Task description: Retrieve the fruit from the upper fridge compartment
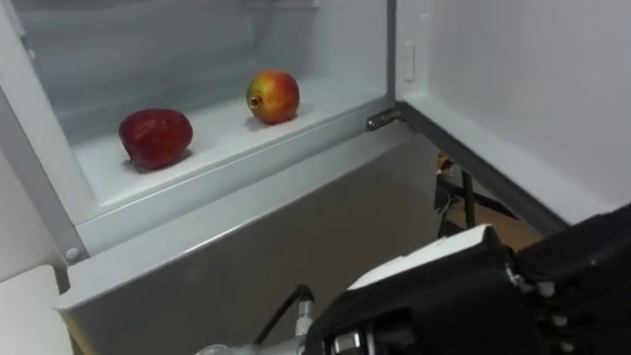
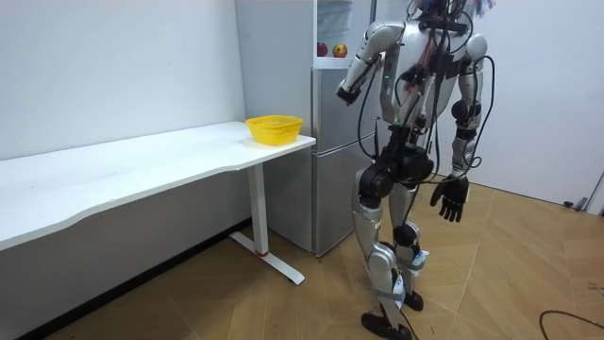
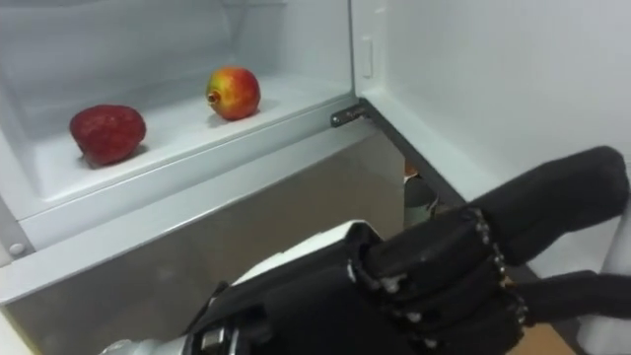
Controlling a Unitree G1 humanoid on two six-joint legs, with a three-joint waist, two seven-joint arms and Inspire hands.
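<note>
Both candidates sit on the upper fridge shelf (image 1: 229,136): a dark red fruit (image 1: 155,136) and, well apart from it, a rounder red-and-yellow fruit (image 1: 273,96). Both look light, firm and smooth enough to roll, so a wrap around the widest part would suit best. The left hand (image 3: 444,276) hovers below the shelf's front edge with its fingers (image 3: 567,185) loosely extended and empty, while the right hand (image 2: 451,198) hangs at the robot's side, fingers spread.

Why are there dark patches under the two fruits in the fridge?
Those are shadows. In the left eye view, a soft dark patch sits on the white shelf beneath the strawberry and the pomegranate, so the light probably comes from above. In the room view, the open fridge compartment looks brightly lit.
</note>
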